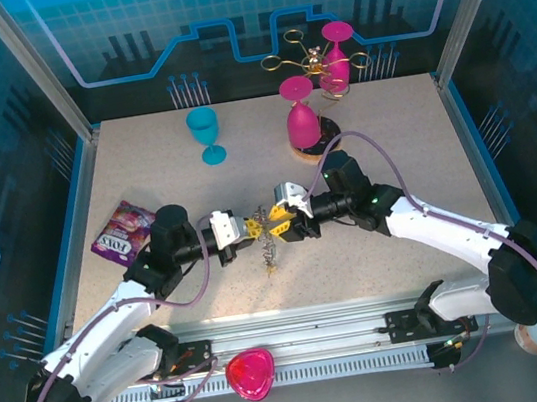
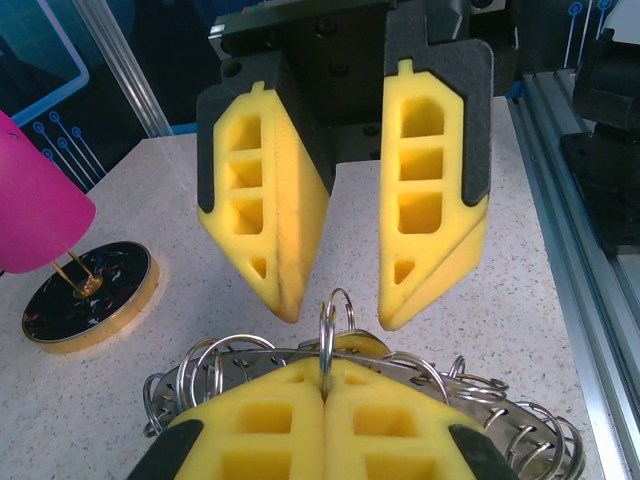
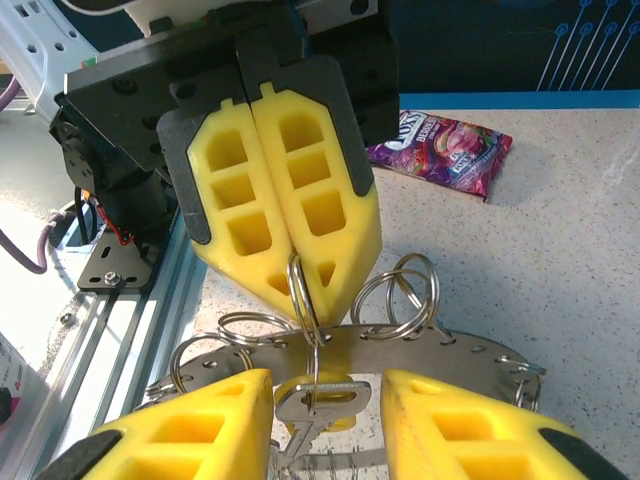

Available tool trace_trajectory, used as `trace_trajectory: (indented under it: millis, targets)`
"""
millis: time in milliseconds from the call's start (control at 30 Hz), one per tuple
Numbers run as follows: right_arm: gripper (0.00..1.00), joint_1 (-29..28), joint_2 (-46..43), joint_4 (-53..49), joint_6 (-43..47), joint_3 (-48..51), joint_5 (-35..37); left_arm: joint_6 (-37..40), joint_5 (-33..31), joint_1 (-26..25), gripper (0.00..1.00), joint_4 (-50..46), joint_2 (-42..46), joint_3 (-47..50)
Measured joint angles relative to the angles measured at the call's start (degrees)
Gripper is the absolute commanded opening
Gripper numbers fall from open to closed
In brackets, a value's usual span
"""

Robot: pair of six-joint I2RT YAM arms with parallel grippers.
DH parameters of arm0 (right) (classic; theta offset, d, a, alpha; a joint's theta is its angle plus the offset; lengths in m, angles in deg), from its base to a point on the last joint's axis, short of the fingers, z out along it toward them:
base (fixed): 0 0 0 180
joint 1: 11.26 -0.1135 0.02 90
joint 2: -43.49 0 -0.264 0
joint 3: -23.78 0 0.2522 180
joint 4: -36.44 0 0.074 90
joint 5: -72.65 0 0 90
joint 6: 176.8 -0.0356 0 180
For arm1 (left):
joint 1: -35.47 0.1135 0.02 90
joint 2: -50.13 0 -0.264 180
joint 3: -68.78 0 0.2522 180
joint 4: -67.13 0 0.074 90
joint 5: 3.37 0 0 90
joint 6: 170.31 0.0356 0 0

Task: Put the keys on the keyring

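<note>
My left gripper (image 2: 325, 385) has its two yellow plastic fingers, moulded with square pockets, pressed flat together. They pinch one thin silvery wire loop (image 2: 323, 325) that stands upright from the keyring (image 3: 440, 352). The right gripper (image 2: 342, 318) faces it tip to tip, with its wedge-shaped fingers parted by a clear gap and gripping nothing that I can make out. In the right wrist view one of the keys (image 3: 312, 403) hangs in that gap, a small silvery head in front of a rounded yellow one, threaded on a loop. I cannot tell whether either finger touches it. The keyring is a flat, matte grey metal band held roughly on edge above the table between the two grippers. Its rim is crowded with shiny, overlapping wire loops. From above, a small cluster of thin metal pieces dangles beneath it, too fine for me to sort. The table (image 1: 394, 162) is beige and speckled. A glossy purple candy packet (image 1: 121, 228) lies near the left arm. Farther back, a pink goblet (image 1: 300, 115) stands upside down on a black disc with a gold rim (image 2: 85, 295). A teal goblet (image 1: 204, 130) stands upright to its left, and a gold wire stand (image 1: 300, 60) behind carries another pink goblet.
</note>
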Motion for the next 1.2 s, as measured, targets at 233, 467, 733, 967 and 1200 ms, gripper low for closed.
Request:
trace_trajectory:
  millis: [233, 467, 733, 967, 1200]
  targets:
    - [0.40, 0.0, -0.3, 1.7, -0.3, 0.5, 1.4, 0.0, 0.8, 0.0, 0.00, 0.3, -0.1, 0.3]
    - [0.37, 0.1, -1.3, 3.8, 0.1, 1.6, 1.8, 0.0, 1.2, 0.0, 0.00, 0.4, -0.2, 0.3]
    - [0.32, 0.0, -1.2, 6.1, 0.3, 1.8, 0.6, 0.0, 1.3, 0.0, 0.00, 1.6, -0.4, 0.3]
    - [0.31, -0.3, -0.2, 6.9, 0.3, 1.8, -0.9, 0.0, 1.3, 0.0, 0.00, 1.8, -0.7, 0.3]
    - [0.22, -0.8, 0.5, 6.9, 1.1, 1.8, -0.9, -1.2, 1.3, 0.0, 0.00, 3.1, -1.3, 0.5]
